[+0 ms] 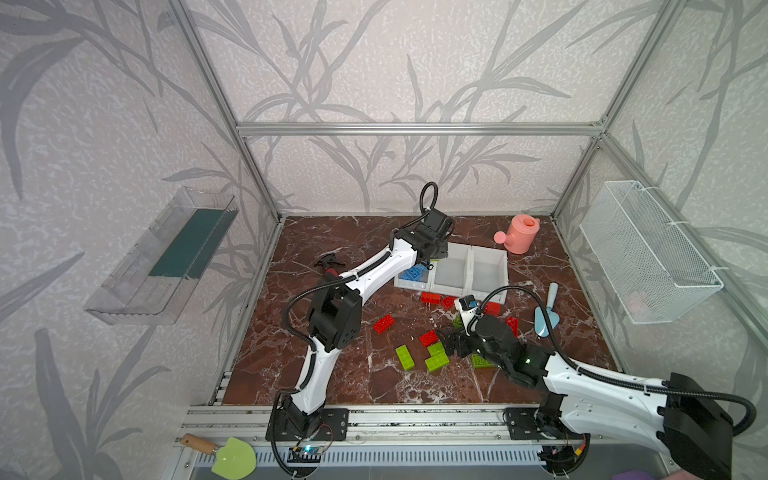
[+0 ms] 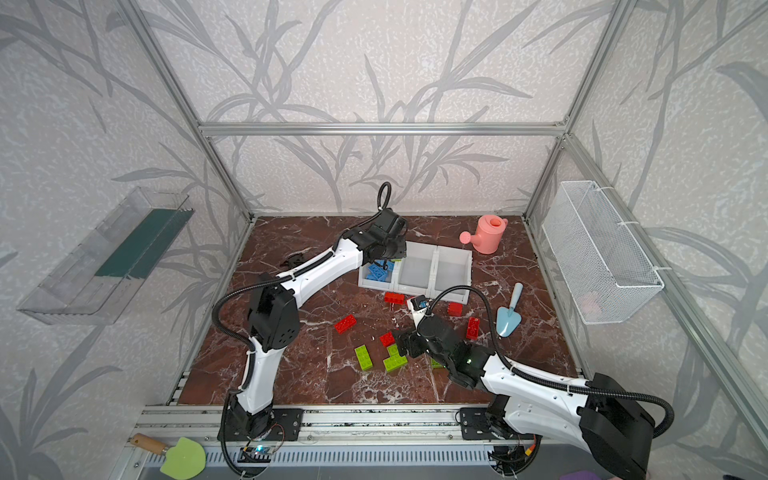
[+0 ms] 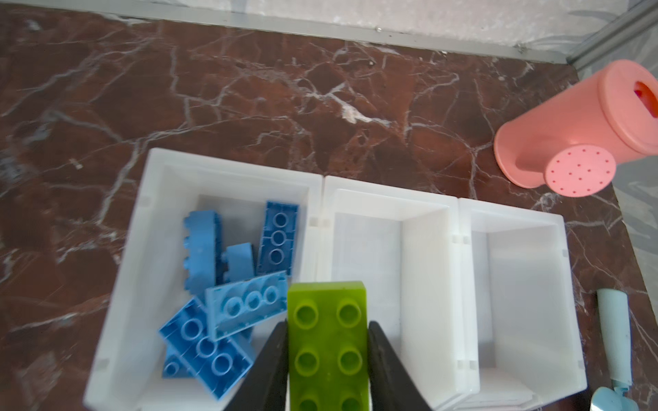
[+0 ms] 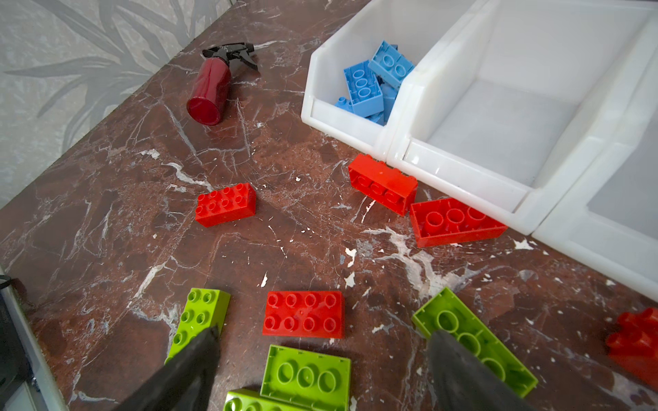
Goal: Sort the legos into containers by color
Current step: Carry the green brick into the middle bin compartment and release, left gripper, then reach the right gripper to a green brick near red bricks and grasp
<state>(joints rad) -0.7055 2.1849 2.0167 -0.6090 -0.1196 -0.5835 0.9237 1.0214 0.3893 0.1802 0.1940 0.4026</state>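
Note:
My left gripper (image 3: 327, 322) is shut on a lime green lego (image 3: 327, 341), its fingers pressed to the brick's two long sides. It hangs over the white containers (image 3: 322, 185), above the wall between the left bin and the middle one. Several blue legos (image 3: 213, 341) lie in the left bin; the other two bins hold nothing. My right gripper (image 4: 324, 331) is open and low over the floor, above a red lego (image 4: 304, 315) and a green one (image 4: 306, 377) that lies studs down. Other red legos (image 1: 384, 323) and green legos (image 1: 405, 357) lie scattered in front of the bins.
A pink watering can (image 1: 519, 235) stands behind the bins at the right. A red spray bottle (image 4: 210, 89) lies to their left. A blue trowel (image 1: 546, 316) lies to the right. A wire basket (image 1: 648, 257) and a clear tray (image 1: 162, 257) hang on the side walls.

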